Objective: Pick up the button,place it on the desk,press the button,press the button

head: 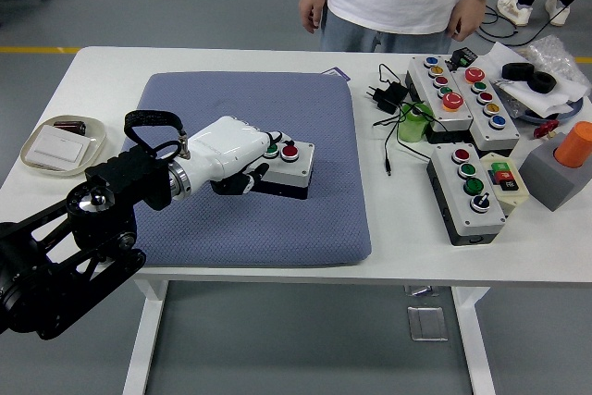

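White worktop. A blue-grey pad is laid left of centre. A shallow tray is placed near the left edge. At right, three grey button boxes, black plug leads and a grey block topped by an orange cap are seen.

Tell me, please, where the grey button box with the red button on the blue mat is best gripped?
Probably across the long sides of the grey button box, coming from above at its right end. It lies flat on the blue mat; the white left hand covers the left end.
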### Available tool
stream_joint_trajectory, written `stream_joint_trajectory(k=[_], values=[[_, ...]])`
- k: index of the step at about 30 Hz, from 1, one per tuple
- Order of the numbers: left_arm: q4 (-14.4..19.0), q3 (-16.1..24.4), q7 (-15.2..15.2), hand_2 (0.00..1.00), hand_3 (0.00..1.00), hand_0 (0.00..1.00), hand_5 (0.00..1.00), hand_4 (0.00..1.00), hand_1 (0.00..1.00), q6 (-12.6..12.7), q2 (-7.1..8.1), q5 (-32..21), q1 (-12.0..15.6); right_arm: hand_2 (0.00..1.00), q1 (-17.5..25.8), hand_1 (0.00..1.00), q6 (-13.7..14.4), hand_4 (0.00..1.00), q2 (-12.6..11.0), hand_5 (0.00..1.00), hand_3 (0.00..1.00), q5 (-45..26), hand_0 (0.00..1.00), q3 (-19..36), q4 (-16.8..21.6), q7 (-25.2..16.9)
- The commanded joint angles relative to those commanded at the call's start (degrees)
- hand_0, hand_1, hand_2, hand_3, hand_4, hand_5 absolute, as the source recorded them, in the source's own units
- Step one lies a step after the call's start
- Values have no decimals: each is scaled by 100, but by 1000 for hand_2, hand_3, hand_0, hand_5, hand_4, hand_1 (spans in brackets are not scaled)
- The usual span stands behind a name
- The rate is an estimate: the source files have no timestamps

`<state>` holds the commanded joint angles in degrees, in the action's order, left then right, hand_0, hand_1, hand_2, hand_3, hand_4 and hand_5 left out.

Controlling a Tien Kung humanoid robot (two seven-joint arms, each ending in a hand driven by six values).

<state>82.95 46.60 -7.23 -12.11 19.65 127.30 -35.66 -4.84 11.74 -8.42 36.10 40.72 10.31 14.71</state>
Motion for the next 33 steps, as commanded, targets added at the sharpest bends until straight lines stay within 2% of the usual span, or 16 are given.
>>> stream_joint_trajectory(k=[11, 22, 33], values=[[-645, -71, 44, 98, 861, 150, 2, 311, 55, 111, -93, -138, -96, 539, 8, 477, -2, 280, 6, 22, 582, 23, 627, 1, 0, 8], [-873, -203, 48, 94, 862, 150, 2, 297, 52, 93, -149, -178, -178, 539, -6, 477, -6, 280, 5, 22, 582, 13, 627, -18, 0, 6], [-1070, -354, 14, 92, 860, 151, 2, 282, 52, -87, -159, -187, -244, 539, -38, 477, -11, 280, 2, 22, 582, 27, 627, -9, 0, -2]])
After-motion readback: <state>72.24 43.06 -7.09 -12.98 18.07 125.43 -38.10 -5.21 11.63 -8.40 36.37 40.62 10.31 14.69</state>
